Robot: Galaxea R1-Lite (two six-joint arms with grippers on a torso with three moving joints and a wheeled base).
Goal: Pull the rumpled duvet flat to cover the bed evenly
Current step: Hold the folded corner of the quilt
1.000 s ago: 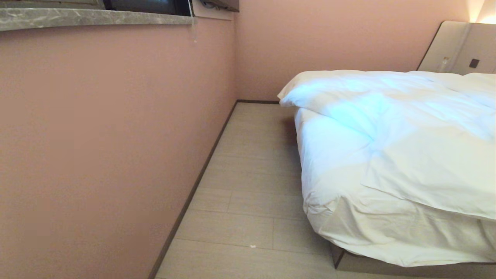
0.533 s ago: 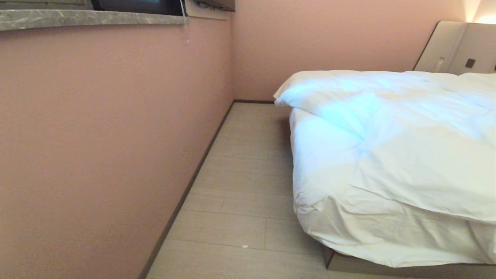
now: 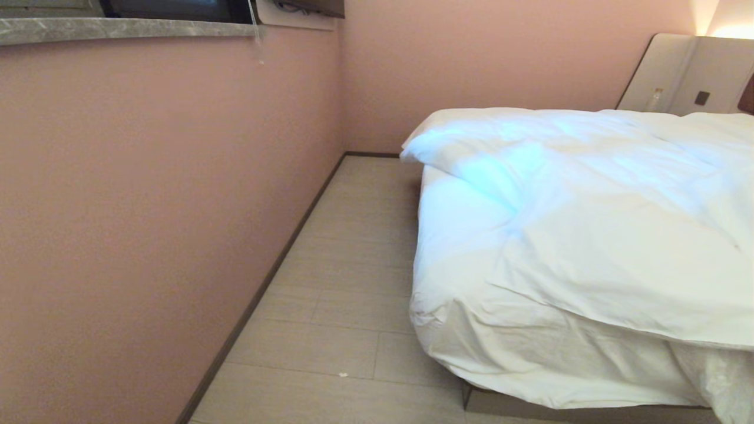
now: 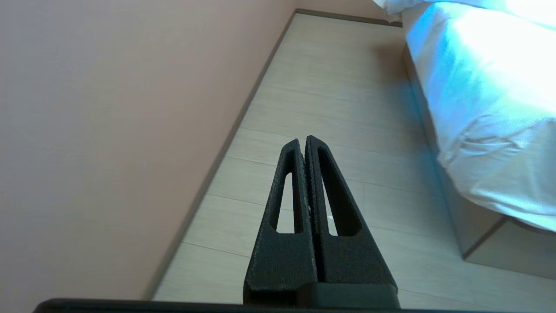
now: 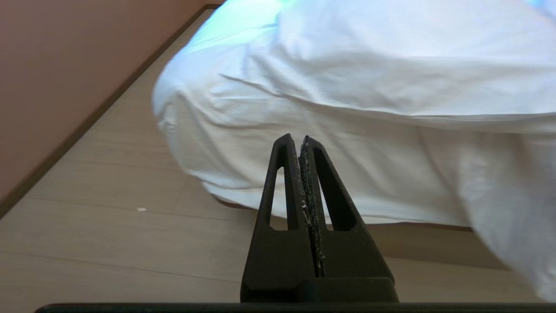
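I'm looking at a bedroom, hotel-like. Wide low bed (image 3: pixel 506 406) on a beige platform base, white rumpled duvet (image 3: pixel 589 235) on top, padded beige headboard panel (image 3: pixel 677 76) with a wall switch (image 3: pixel 701 98) and warm lamp glow above. Pink walls (image 3: pixel 147 206), dark skirting, pale plank floor (image 3: pixel 347 265), grey stone sill (image 3: pixel 118 28) at the window.

The bed (image 3: pixel 589 406) and its white duvet (image 3: pixel 589 235) run off the head view's right edge, headboard mostly unseen.
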